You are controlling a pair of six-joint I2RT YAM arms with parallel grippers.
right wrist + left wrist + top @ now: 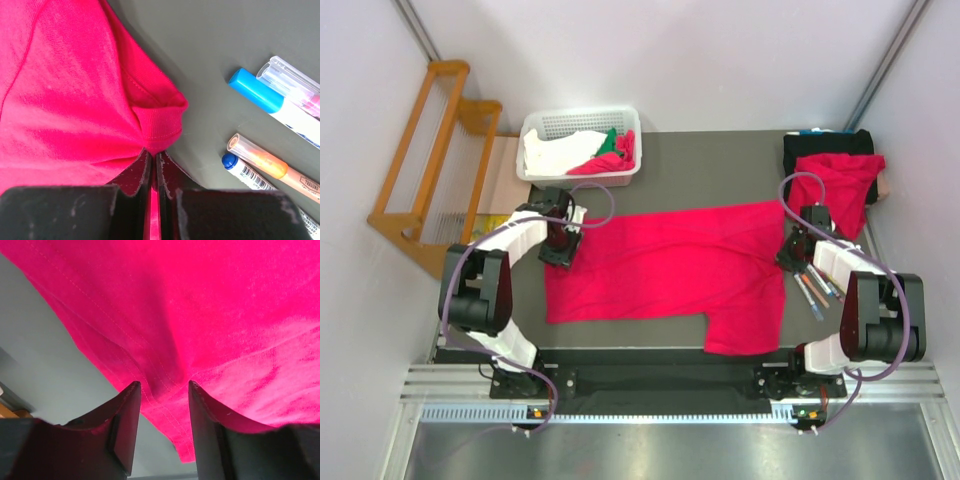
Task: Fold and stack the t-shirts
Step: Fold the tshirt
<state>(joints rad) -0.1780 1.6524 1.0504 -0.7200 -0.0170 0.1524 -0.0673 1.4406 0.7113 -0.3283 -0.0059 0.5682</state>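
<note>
A crimson t-shirt (670,265) lies spread flat across the middle of the table, one sleeve toward the front right. My left gripper (563,245) is at its far left corner. In the left wrist view the gripper (162,387) is open, with the shirt's stitched hem (165,405) lying between the two fingers. My right gripper (798,248) is at the shirt's right edge. In the right wrist view it (154,154) is shut on a bunched ribbed edge of the shirt (157,125). A second crimson t-shirt (840,185) lies crumpled at the back right.
A white basket (535,125) at the back left holds white, green and red cloth. Several markers (815,290) lie just right of my right gripper; a blue-capped one (260,95) and an orange one (270,165) show in the right wrist view. A wooden rack (430,160) stands off the table's left.
</note>
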